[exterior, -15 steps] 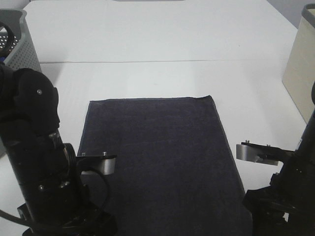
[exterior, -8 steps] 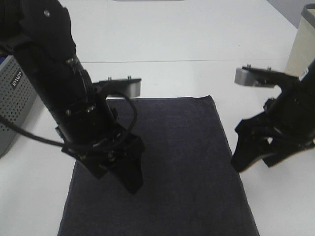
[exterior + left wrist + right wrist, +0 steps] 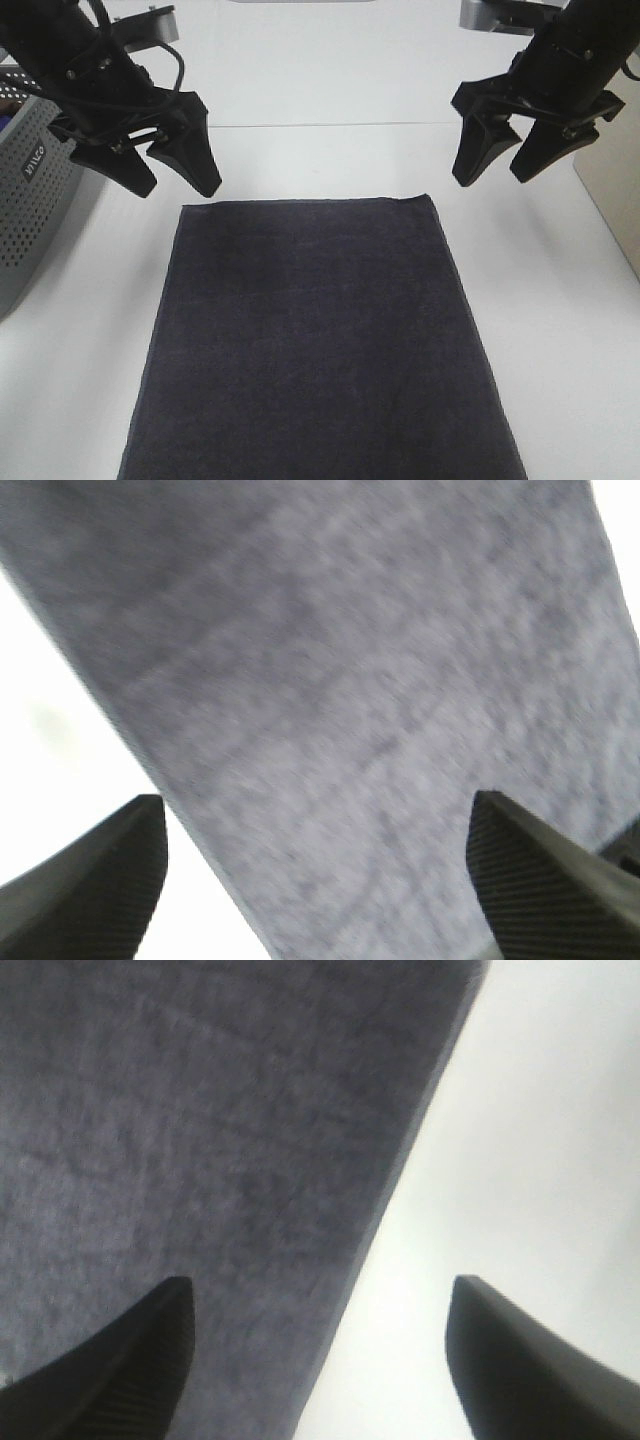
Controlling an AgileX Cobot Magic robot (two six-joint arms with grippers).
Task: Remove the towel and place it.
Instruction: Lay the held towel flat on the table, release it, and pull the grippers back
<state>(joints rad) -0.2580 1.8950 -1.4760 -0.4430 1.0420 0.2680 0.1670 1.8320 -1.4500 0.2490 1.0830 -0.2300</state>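
Charcoal terry cloth, the towel (image 3: 320, 340) lies flat on the white table (image 3: 350, 80), its two far corners just beneath and slightly inward of the grippers. The left gripper (image 3: 175, 187) hangs over its corner with jaws spread wide and empty; the right gripper (image 3: 492, 178) does the same, one finger over cloth and the other over bare table. If they drop for a pinch, the flat cloth gives little to catch, so a finger may scrape the table or nip only the hem. An uneven catch would drag the towel askew. The grey basket (image 3: 30, 220) stands just outboard of the left gripper and could be knocked.
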